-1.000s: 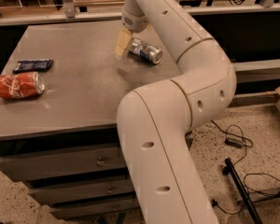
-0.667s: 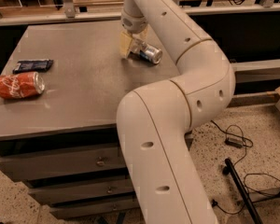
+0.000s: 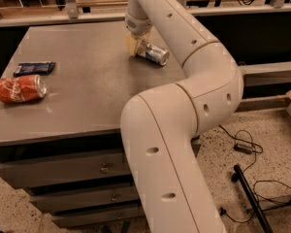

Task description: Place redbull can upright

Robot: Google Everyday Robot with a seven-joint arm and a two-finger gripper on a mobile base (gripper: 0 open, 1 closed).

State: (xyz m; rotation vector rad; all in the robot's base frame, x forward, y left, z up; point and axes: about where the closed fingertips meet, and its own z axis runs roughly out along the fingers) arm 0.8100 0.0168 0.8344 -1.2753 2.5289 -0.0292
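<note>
Redbull can (image 3: 154, 54) lies on its side toward the far side of the tabletop (image 3: 87, 96), well apart from the red cola can (image 3: 18, 89) at the left. Over the last second the gripper (image 3: 134, 43) has closed in from the left and now meets the can's left end. Whether the jaws have shut on it cannot be told. The can has not shifted, so the tipping upright likely remains to do.
</note>
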